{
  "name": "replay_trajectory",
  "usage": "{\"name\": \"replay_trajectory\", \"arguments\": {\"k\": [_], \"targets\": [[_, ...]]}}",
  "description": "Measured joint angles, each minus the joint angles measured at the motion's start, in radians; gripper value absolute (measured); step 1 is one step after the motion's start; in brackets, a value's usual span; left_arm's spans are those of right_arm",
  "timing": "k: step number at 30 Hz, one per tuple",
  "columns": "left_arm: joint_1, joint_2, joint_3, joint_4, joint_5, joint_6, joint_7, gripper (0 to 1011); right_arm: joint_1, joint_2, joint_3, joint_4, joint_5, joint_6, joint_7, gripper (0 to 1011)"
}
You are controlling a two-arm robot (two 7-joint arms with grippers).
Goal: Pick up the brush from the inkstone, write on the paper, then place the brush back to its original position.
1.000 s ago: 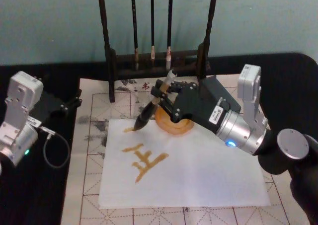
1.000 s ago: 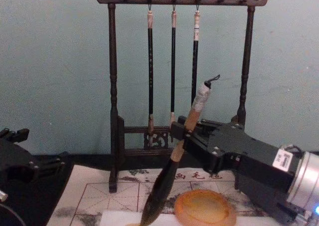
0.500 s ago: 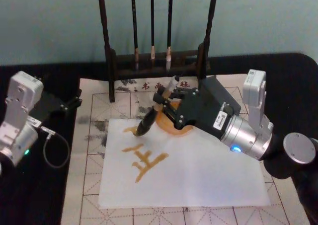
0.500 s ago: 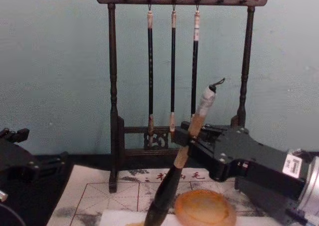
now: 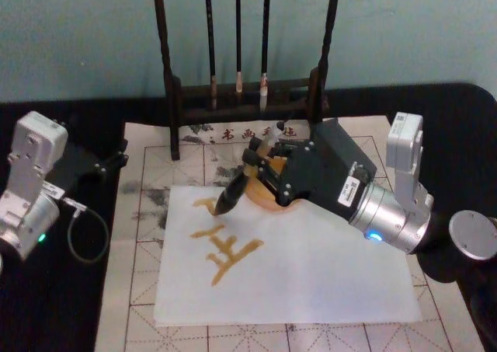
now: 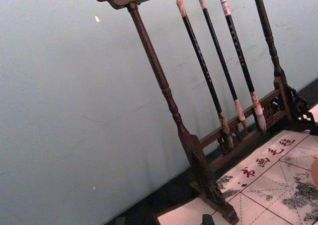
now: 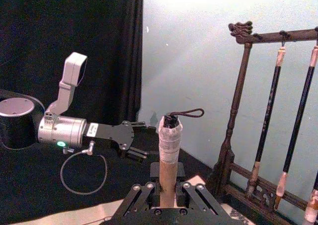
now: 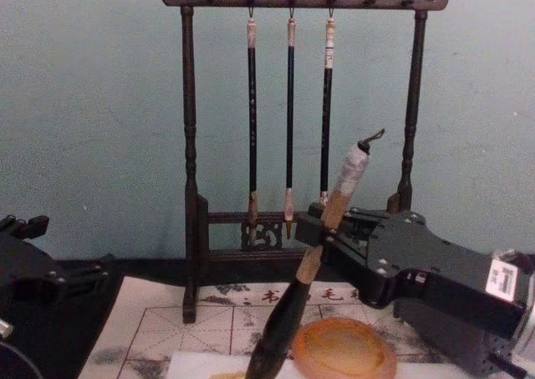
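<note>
Mid-frame, the right gripper (image 5: 262, 164) clamps the tilted, thick tan-handled calligraphy brush (image 5: 233, 190), dark tuft on the white paper sheet (image 5: 311, 274). The left gripper (image 5: 115, 160) sits at the left edge, fingers apart.

Brush (image 5: 235, 189) is showing a tan handle, whitish wrapped end, black lower section and dark tuft. Inkstone (image 8: 343, 354) is reading orange-amber. Paper (image 5: 311, 282) is showing white with ochre-yellow strokes. Mat (image 5: 144, 251) is showing beige with a red grid, grey ink blotches and red characters. Rack (image 8: 190, 145) is reading dark brown, thin brushes (image 8: 290, 120) black with pale tips. Right claw (image 5: 258, 162) is showing black, surface (image 5: 54, 313) black, wall (image 8: 92, 103) pale teal.
</note>
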Motion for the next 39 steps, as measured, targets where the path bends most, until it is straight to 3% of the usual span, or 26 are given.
{"name": "replay_trajectory", "arguments": {"k": [13,22,29,39], "targets": [[0.000,0.000,0.000,0.000,0.000,0.000,0.000,1001,-0.014,0.015,0.008,-0.035,0.013,-0.005,0.002,179],[0.000,0.000,0.000,0.000,0.000,0.000,0.000,1001,-0.026,0.021,0.044,-0.084,0.067,0.007,-0.009,179],[0.000,0.000,0.000,0.000,0.000,0.000,0.000,1001,-0.032,0.023,0.093,-0.117,0.149,0.080,-0.046,179],[0.000,0.000,0.000,0.000,0.000,0.000,0.000,1001,-0.036,0.040,0.169,-0.142,0.300,0.263,-0.148,179]]}}
